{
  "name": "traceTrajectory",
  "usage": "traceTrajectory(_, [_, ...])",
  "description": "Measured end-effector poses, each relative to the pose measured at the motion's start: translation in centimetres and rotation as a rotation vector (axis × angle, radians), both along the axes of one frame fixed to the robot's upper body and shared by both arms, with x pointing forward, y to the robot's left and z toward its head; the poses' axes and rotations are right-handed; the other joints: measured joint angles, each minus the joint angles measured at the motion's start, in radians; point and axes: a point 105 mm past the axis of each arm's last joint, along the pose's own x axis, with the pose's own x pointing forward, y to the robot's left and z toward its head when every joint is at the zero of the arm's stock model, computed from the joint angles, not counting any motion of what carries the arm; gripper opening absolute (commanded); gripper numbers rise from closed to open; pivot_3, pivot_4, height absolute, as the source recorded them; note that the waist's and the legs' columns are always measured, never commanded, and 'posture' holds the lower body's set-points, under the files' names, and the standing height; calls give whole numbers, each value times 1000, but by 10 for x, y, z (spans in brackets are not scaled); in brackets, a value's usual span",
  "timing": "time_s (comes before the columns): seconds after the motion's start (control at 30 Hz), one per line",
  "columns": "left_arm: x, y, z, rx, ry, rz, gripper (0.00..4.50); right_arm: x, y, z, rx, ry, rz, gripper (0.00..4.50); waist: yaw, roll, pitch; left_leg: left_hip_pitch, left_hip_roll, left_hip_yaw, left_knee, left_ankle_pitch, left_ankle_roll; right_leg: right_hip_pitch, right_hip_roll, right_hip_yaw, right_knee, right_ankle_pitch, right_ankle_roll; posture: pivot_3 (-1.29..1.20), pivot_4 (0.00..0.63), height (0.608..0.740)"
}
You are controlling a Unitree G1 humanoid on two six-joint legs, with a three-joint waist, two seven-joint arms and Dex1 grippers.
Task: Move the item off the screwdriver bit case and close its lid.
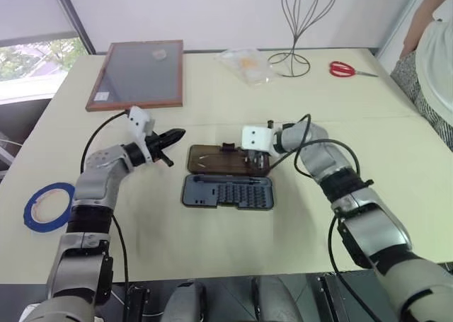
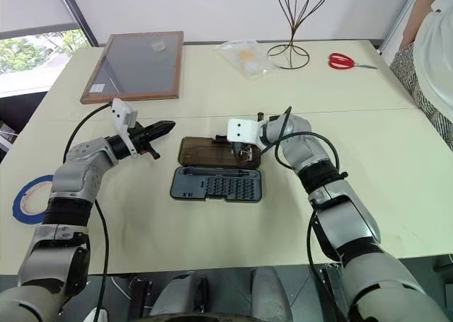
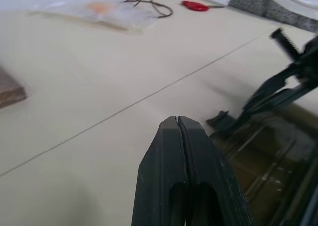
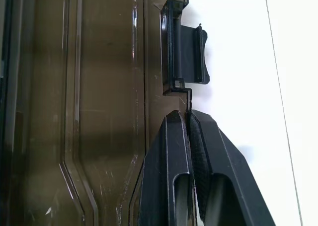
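Observation:
The item, a blue tape ring [image 1: 48,205], lies flat on the table at the far left, away from the case. The screwdriver bit case [image 1: 228,192] lies open at the table's middle, rows of bits showing in its dark grey base. Its lid [image 1: 216,159], smoky brown, rests flat behind the base. My right gripper [image 4: 188,115] is shut on the lid's far rim, right beside the black latch tab [image 4: 191,54]. Left of the lid, my left gripper [image 1: 177,133] hovers shut and empty, pointing toward the case.
A wooden-framed grey board [image 1: 138,74] lies at the back left. A clear plastic bag [image 1: 246,64], a wire stand [image 1: 291,60] and red scissors [image 1: 343,69] sit along the back. A person [image 1: 435,60] stands at the right edge.

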Motion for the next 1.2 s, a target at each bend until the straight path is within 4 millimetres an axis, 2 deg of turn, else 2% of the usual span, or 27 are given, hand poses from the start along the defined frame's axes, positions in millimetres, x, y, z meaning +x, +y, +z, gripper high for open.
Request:
traceTrajectory(0.23, [11,15,0,24,-7,84,0,-7,0,9,18,-78,-25,59,1,0,0,-1,0,0,0,0,0,0,0,0,0,0,0,0,150,740])
traceTrajectory(0.53, [19,24,-22,67,43,109,0,-15,3,19,31,-164,-31,59,2,-1,0,-1,-1,0,1,0,0,-1,0,0,0,0,0,0,150,740])
traceTrajectory(0.67, [20,18,-35,91,79,76,0,-19,5,23,31,-198,-28,59,2,-1,0,-2,-1,0,1,0,0,-1,0,0,0,0,0,0,150,740])
traceTrajectory(0.83, [19,2,-49,90,122,-1,0,-24,6,28,25,-235,-22,59,4,-1,0,-4,-1,0,3,0,0,-1,0,-1,0,0,0,0,150,740])
traceTrajectory(1.0, [20,-15,-47,64,128,-77,0,-27,7,30,24,-252,-25,59,5,-1,1,-8,-1,-2,7,0,1,-3,1,-2,1,0,0,0,150,740])
traceTrajectory(1.2, [19,-26,-49,51,151,-144,0,-29,8,32,24,-260,-25,59,3,-1,1,-8,-1,-2,8,0,1,-4,1,-3,7,0,0,0,150,740])
